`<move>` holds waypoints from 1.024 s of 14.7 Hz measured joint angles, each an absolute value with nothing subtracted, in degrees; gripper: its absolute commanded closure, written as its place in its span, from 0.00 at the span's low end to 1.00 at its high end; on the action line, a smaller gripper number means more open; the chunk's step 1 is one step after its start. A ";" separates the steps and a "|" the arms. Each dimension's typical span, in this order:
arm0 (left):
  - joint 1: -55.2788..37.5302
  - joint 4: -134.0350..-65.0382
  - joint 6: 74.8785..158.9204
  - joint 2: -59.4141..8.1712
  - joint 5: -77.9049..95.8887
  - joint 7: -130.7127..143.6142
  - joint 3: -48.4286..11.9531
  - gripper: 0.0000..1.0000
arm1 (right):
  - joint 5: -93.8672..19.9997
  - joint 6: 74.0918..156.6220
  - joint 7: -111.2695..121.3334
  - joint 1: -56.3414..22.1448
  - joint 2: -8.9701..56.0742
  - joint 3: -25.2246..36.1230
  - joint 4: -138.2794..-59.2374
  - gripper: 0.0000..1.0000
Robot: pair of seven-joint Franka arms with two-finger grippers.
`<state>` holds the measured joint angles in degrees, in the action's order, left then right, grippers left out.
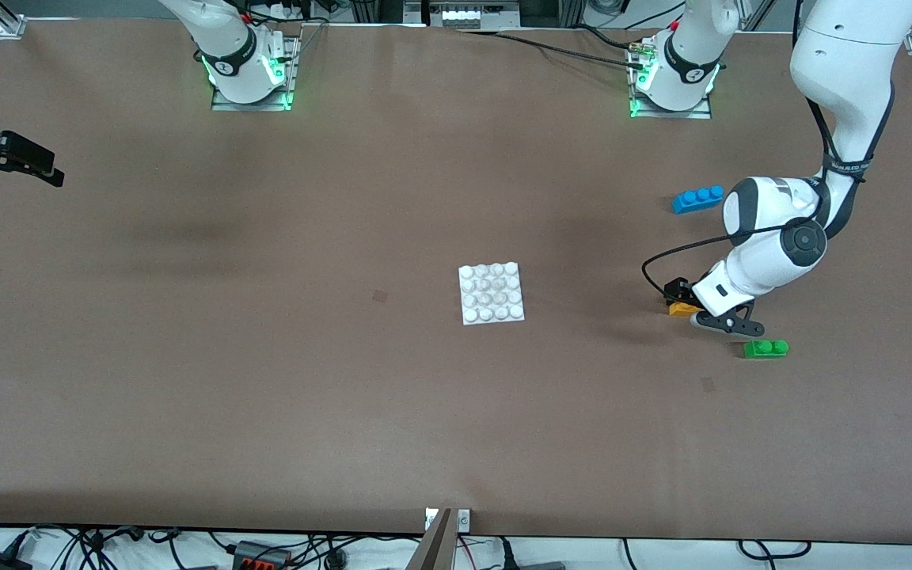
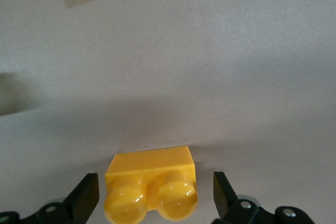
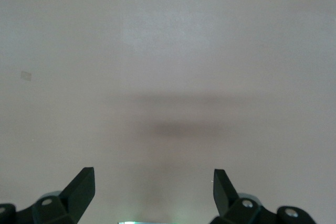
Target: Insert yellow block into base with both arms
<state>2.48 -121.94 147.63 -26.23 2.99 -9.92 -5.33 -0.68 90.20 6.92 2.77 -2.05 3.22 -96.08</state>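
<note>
The yellow block (image 1: 682,309) lies on the table toward the left arm's end, level with the white base (image 1: 491,294) at the table's middle. My left gripper (image 1: 700,310) is down at the block and open. In the left wrist view the block (image 2: 151,174) sits between the two fingertips (image 2: 84,195) with a gap on each side, its studs facing the camera. My right gripper (image 1: 24,162) waits over the right arm's end of the table, open and empty, with only bare table between its fingers (image 3: 81,184).
A green two-stud brick (image 1: 765,348) lies just nearer the front camera than the left gripper. A blue three-stud brick (image 1: 697,198) lies farther from it, by the left arm's elbow. Small tape marks (image 1: 379,296) are stuck on the table.
</note>
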 measured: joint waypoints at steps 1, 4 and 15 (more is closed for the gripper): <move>2.48 -121.94 147.63 -26.23 2.99 -9.93 -5.33 0.26 | -0.68 90.20 6.92 2.77 -2.04 3.22 -96.08 0.00; 2.46 -121.94 147.64 -26.24 2.99 -9.95 -5.35 0.35 | -0.68 90.20 6.92 2.77 -2.02 3.22 -96.08 0.00; 2.04 -116.22 134.54 -23.98 3.02 -5.90 -7.93 0.53 | -0.68 90.20 6.92 2.76 -2.01 3.22 -96.07 0.00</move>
